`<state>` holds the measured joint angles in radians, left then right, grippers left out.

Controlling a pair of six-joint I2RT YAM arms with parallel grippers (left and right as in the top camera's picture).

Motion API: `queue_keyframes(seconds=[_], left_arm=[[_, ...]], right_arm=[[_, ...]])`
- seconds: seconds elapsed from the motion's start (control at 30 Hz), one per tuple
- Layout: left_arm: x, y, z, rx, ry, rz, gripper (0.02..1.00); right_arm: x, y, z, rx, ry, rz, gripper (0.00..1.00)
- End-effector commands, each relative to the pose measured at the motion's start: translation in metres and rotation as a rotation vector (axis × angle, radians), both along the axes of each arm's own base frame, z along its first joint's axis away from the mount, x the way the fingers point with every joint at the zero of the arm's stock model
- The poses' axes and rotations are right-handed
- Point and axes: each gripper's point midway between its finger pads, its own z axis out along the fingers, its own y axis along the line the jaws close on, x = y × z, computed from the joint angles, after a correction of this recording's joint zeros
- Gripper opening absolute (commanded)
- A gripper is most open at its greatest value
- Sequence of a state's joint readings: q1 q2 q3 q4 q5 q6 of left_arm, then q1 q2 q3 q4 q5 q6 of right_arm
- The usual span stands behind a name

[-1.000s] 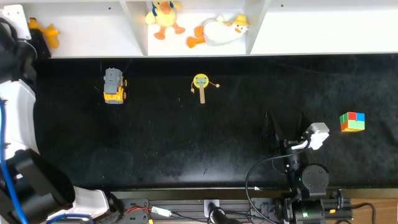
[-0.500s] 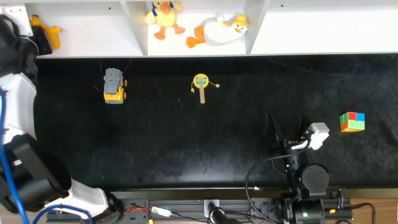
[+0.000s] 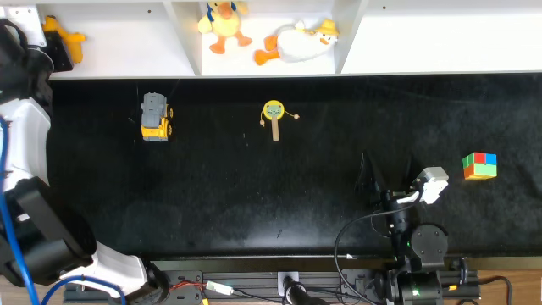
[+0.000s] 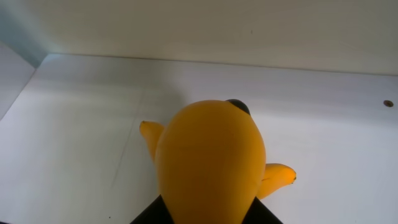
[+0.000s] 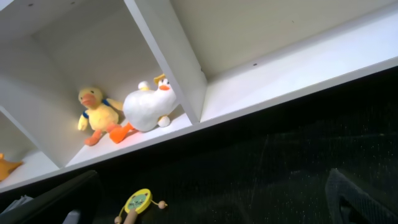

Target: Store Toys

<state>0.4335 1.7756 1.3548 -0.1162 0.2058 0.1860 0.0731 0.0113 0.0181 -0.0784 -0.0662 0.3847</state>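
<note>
Left hand (image 3: 56, 49) is gripping the orange toy (image 4: 211, 162), fingers closed around its body, inside the shelf's left bay (image 4: 74, 124). Judgement: seat the toy on the shelf floor beneath the hand before releasing. Right hand (image 3: 388, 163) is held well above the desk (image 3: 254, 186), wide open, holding nothing.

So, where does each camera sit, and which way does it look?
Top view: fixed overhead, looking down on the black table and white shelf; left arm and right arm show.
Left wrist view: on the left wrist, facing into a shelf compartment; left gripper holds the orange toy.
Right wrist view: on the right wrist, facing the shelf; right gripper open.
Shared: top and right wrist views both show the yellow duck, white goose and rattle.
</note>
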Motion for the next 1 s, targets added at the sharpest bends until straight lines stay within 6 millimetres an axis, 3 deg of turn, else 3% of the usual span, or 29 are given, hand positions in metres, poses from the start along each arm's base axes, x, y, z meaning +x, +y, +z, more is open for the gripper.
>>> queue_keyframes(seconds=[0.03, 0.13, 0.2, 0.37, 0.53, 0.57, 0.6, 1.0], left_arm=[[0.006, -0.002, 0.0, -0.016, -0.008, -0.022, 0.194], [0.006, -0.002, 0.0, -0.017, -0.007, -0.023, 0.316], [0.006, -0.002, 0.0, -0.016, -0.008, -0.022, 0.448], [0.006, -0.002, 0.0, -0.016, -0.009, -0.023, 0.597], [0.006, -0.002, 0.003, -0.013, -0.015, -0.022, 0.687], [0.006, -0.002, 0.005, -0.011, -0.018, -0.022, 0.741], [0.005, -0.002, 0.007, -0.01, -0.022, -0.022, 0.998], [-0.013, 0.0, 0.051, 0.043, -0.07, 0.026, 0.998]], right_arm=[[0.0, 0.0, -0.004, -0.007, -0.001, -0.003, 0.993], [0.0, 0.0, -0.004, -0.007, -0.001, -0.003, 0.996], [0.0, 0.0, -0.004, -0.007, 0.0, -0.003, 0.993], [0.0, 0.0, -0.004, -0.007, -0.001, -0.003, 0.996], [0.0, 0.0, -0.004, -0.007, 0.0, -0.003, 0.993], [0.0, 0.0, -0.004, -0.007, -0.001, -0.003, 0.996], [0.0, 0.0, -0.004, -0.007, -0.001, -0.003, 0.996], [0.0, 0.0, -0.004, -0.007, 0.0, -0.003, 0.996]])
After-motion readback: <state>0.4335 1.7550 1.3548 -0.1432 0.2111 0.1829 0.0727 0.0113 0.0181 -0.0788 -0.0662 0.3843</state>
